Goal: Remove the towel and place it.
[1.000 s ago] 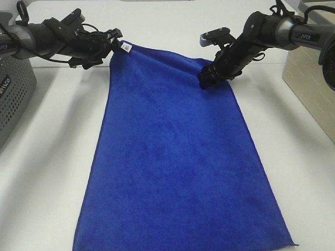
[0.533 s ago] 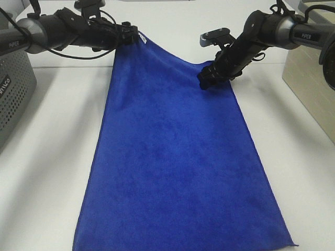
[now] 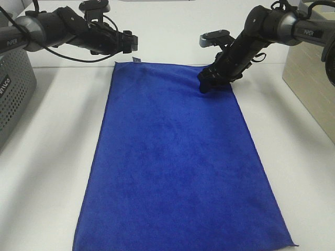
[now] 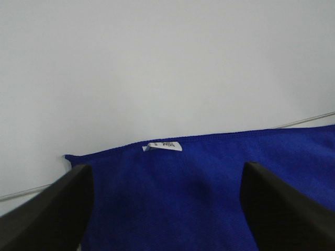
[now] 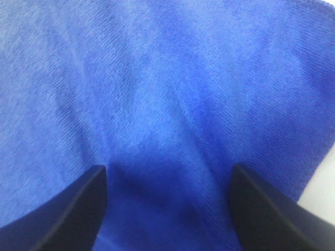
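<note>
Both arms are dark: matte black joints and housings joined by smooth grey cylindrical link tubes. The left arm (image 3: 57, 29) carries white lettering on its grey tube (only partly legible) and loose black cables that loop along its top and hang beneath the wrist section. A small black camera block sits on top near its wrist. The right arm (image 3: 272, 26) shows white lettering on its grey link, with thin black cables curling above the elbow joint. Beside its wrist a flat dark camera module (image 3: 215, 37) juts out, its edge silvery grey. In both wrist views the fingers (image 4: 57, 209) appear as plain matte-black wedges, smooth and unmarked (image 5: 63, 214).
</note>
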Motion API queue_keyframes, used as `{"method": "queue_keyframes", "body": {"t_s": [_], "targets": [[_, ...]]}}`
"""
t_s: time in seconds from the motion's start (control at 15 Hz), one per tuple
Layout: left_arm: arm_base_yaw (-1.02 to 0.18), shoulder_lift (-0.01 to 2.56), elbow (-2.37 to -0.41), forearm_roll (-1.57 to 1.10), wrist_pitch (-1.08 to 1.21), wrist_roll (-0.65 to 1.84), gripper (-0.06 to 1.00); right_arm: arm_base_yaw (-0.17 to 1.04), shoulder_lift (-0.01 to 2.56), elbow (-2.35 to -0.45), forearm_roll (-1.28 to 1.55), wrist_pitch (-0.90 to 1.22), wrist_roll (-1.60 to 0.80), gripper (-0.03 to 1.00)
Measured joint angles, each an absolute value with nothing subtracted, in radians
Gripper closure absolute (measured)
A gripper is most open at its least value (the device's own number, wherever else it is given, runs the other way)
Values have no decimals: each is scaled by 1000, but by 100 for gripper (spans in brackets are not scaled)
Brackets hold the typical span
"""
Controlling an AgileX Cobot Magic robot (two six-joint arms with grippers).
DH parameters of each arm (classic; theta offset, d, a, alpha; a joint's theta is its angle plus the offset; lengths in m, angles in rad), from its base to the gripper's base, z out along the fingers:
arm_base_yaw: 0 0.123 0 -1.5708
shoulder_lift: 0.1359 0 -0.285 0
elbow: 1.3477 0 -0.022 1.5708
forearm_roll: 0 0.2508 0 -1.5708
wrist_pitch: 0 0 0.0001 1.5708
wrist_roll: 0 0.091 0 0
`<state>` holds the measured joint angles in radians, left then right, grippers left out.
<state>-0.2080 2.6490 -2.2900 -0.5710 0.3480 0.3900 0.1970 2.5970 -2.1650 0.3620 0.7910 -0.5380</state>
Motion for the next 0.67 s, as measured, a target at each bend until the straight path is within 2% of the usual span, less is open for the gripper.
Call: {"method": "queue_keyframes", "body": {"t_s": [0.13, 0.33, 0.67], "targets": [[-208, 2631, -2290, -528, 405, 390, 22, 197, 2569, -2161, 360, 879, -535, 34], [-208, 2583, -2290, -488, 470, 378, 22, 197, 2500, -2157, 359, 891, -535, 34], [-208, 2543, -2296, -458, 544, 359, 22, 197, 2460, -2157, 359, 636, -590, 34]]}}
